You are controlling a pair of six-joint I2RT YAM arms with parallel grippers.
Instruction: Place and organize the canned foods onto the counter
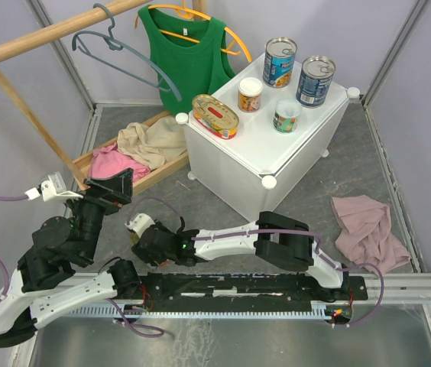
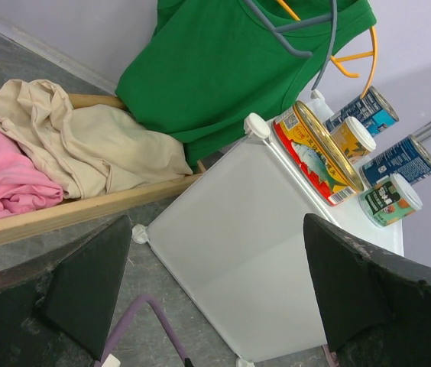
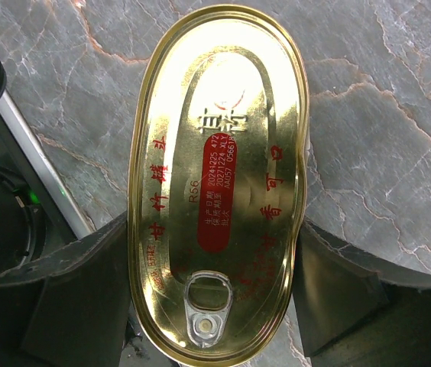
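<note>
Top camera looks down from behind, sharing the counter (image 1: 277, 149) with the left wrist; right wrist sits close above an oval gold tin (image 3: 219, 183).

Left arm (image 1: 55, 294) folded upward; left gripper (image 2: 215, 283) raised, jaws fully parted. Right arm (image 1: 231, 241) stretched low leftward. Right gripper (image 3: 215, 294) points diagonally down, jaws wide, contact unclear.
</note>
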